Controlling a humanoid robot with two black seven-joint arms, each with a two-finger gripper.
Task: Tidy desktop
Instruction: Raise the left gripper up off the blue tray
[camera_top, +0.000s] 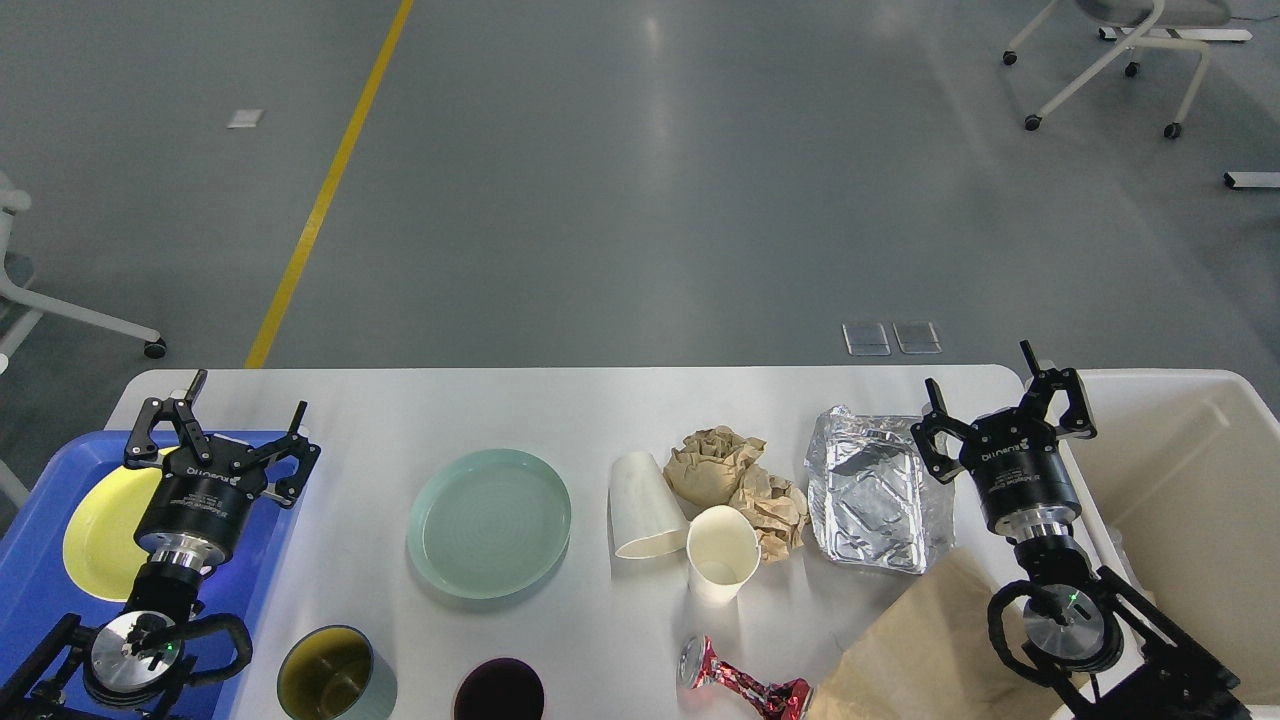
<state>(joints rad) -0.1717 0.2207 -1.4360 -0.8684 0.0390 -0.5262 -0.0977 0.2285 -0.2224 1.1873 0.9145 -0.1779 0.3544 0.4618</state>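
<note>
Both grippers, left (222, 422) at lower left and right (1000, 400) at right, gape wide and empty (cups, plate, foil strew the desktop (400, 400)).

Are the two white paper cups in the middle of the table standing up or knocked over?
One of each: the left paper cup lies tipped on its side, the right paper cup stands upright, mouth up.

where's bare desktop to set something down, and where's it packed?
Free: the far strip of the desktop behind the green plate, and the gap between that plate and the blue tray. Crowded: centre-right, where paper cups, crumpled brown paper, foil tray, paper bag and crushed can bunch together.
</note>
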